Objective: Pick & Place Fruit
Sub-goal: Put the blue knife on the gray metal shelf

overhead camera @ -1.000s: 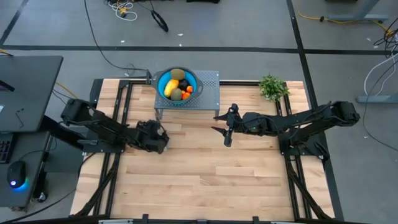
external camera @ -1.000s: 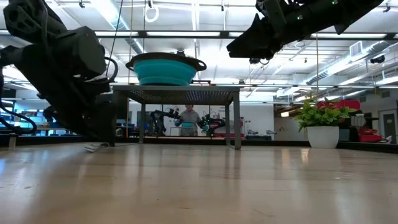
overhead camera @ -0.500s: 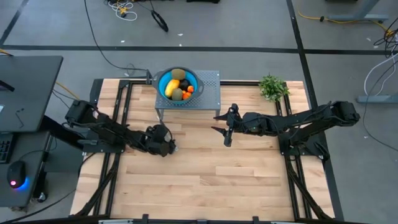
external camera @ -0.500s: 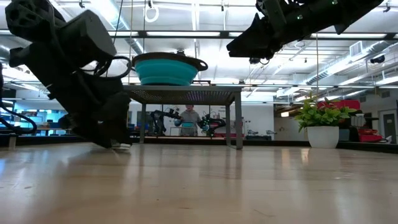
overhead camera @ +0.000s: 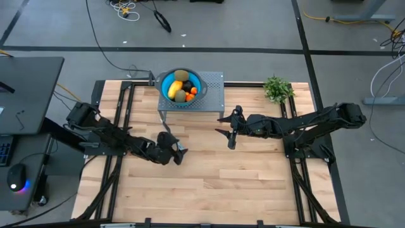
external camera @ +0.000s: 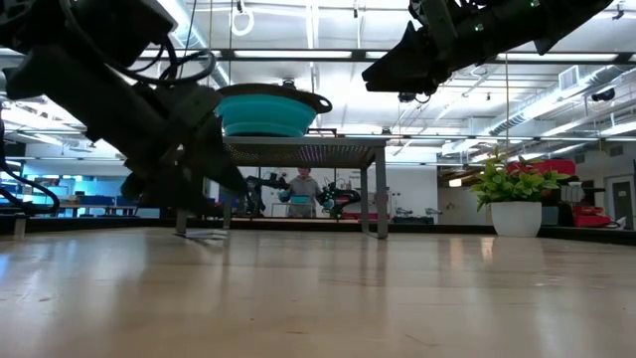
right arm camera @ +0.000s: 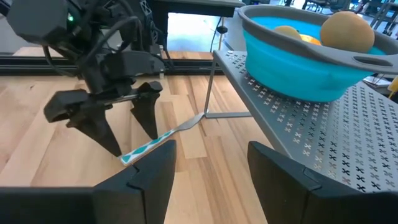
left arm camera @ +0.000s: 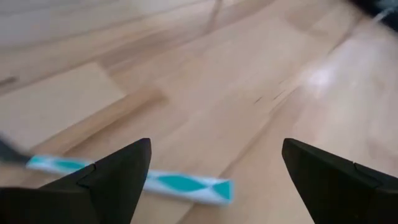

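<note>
The fruit (overhead camera: 180,88) is sitting in a blue bowl (overhead camera: 198,80) on a small perforated metal stand (overhead camera: 214,85) at the far side of the wooden bench (overhead camera: 221,177); a yellow oblong, olive-brown ovals, a dark ball and orange pieces are showing in it. The left gripper (overhead camera: 179,152) is hanging low over the bench in front of the stand, its jaws standing wide apart just above a knife (right arm camera: 155,142) with a teal-patterned handle that is lying flat on the wood. The right gripper (overhead camera: 226,134) is hovering raised beside the stand, jaws partly apart and holding nothing. A green plant (overhead camera: 277,88) is standing at the bench's far right corner.
</note>
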Controlling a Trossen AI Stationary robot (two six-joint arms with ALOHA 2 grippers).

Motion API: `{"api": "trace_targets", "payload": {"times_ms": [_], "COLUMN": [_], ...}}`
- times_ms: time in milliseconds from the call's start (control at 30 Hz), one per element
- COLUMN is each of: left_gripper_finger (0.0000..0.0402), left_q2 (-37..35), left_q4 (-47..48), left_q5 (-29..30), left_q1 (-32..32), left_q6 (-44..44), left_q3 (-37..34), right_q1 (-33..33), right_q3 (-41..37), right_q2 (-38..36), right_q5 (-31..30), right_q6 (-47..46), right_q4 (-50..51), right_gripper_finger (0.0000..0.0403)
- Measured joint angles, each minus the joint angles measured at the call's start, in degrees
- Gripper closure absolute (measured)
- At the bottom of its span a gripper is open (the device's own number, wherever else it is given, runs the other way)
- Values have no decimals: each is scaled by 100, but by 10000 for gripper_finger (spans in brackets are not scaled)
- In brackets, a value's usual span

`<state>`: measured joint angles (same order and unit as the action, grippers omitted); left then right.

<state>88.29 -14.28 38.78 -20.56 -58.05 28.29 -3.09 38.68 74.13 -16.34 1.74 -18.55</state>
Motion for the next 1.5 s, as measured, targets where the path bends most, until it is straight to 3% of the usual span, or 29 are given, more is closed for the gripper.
{"api": "trace_targets", "payload": {"times_ms": [133,300,467,567,700,967,1500], "left_gripper_finger": [28,28,29,29,29,29,29], "left_q2": [0,-61,-15,-15,-15,-13,-2], "left_q4": [-135,746,1939,2069,1975,204,42], "left_q5": [100,351,1340,1541,1533,1290,472], "left_q1": [-2,55,160,222,306,428,376], "left_q6": [454,122,204,-63,-569,-538,-259], "left_q3": [2,7,-28,-180,-569,-1341,-816], "right_q1": [0,0,0,0,0,0,0], "right_q3": [0,0,0,0,0,0,0], "right_q2": [0,0,0,0,0,0,0], "right_q5": [0,2,4,2,2,4,4], "right_q6": [1,0,-14,-216,-302,-302,-302], "right_q4": [0,0,2,0,0,0,1], "right_gripper_finger": [194,194,194,194,194,194,194]}}
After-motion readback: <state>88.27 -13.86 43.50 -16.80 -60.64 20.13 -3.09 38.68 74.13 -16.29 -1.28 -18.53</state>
